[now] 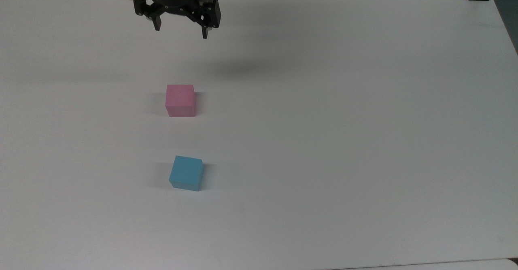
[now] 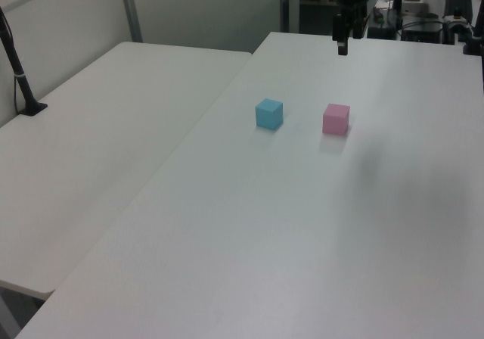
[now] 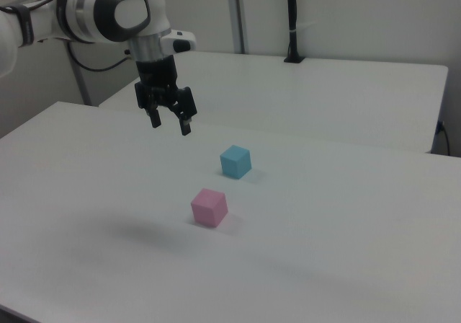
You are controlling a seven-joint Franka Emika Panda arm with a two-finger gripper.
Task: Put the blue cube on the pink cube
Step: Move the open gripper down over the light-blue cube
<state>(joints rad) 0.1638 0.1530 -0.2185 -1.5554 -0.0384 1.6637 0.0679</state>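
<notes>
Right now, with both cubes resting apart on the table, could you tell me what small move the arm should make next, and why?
Probably carry the gripper over the blue cube before descending. Its fingers are open and empty, high above the table; in the top view it hangs beyond the pink cube, and the blue cube lies untouched.

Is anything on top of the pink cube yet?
No. The pink cube has a bare top face in the top view and right view. The blue cube sits apart on the table. The end effector is open, holding nothing. Nothing covers it.
</notes>
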